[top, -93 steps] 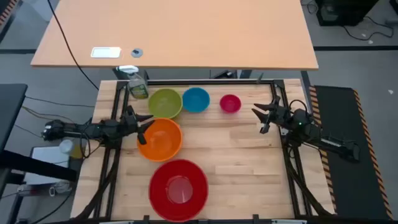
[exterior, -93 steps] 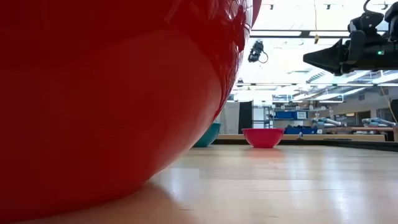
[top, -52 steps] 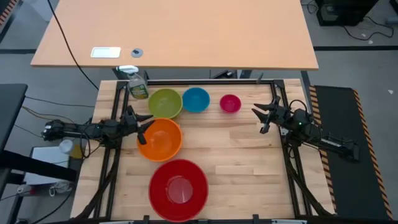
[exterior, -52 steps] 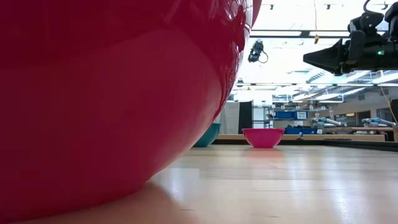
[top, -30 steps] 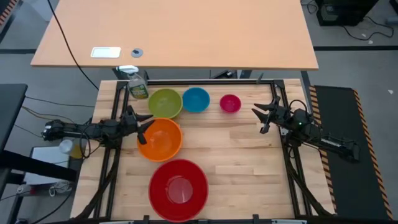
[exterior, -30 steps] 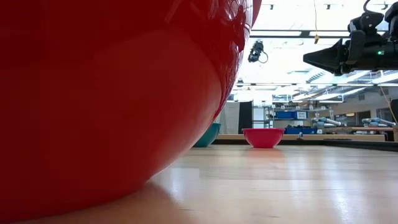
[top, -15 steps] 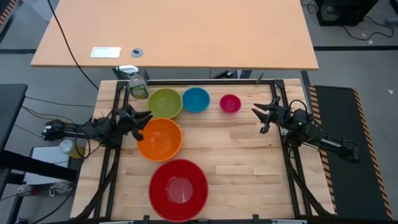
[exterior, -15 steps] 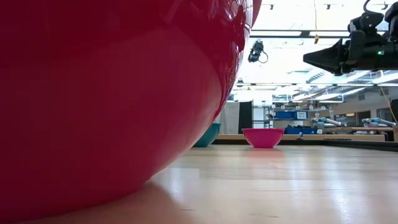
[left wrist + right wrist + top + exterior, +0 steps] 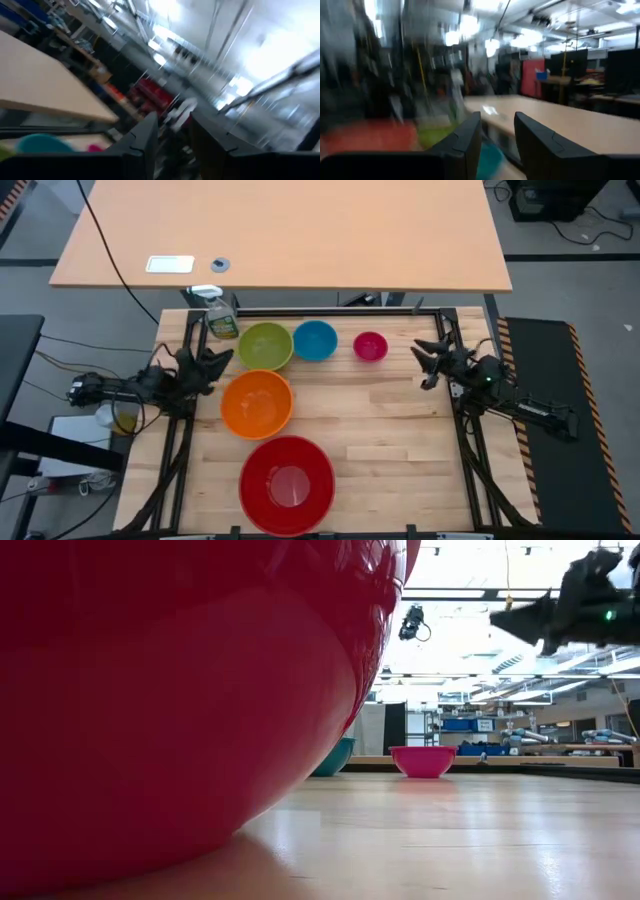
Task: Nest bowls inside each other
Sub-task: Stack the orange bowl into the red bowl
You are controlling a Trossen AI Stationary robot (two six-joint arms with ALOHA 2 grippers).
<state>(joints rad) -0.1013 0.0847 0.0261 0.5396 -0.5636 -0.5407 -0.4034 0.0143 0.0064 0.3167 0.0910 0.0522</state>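
Five bowls rest on their bases on the wooden table (image 9: 400, 430): red (image 9: 287, 485) at the near edge, orange (image 9: 256, 404) behind it, then lime green (image 9: 265, 345), blue (image 9: 315, 340) and magenta (image 9: 370, 346) in a far row. In the low view the red bowl (image 9: 180, 710) fills the left side, with the magenta bowl (image 9: 423, 760) far off. My left gripper (image 9: 207, 361) hovers open at the left edge, just left of the green and orange bowls, tipped upward (image 9: 173, 120). My right gripper (image 9: 427, 363) hovers open right of the magenta bowl (image 9: 497, 116).
A green spray bottle (image 9: 220, 315) stands at the table's far left corner, just behind my left gripper. A second, lighter table (image 9: 280, 230) lies beyond the far edge. Bare wood stretches across the middle and right of the table.
My left gripper has risen from beside the orange bowl's left rim, drawn back toward the left edge, tipped upward and rolled about its own axis. My right gripper has tipped upward a little. The bowls have stayed in place.
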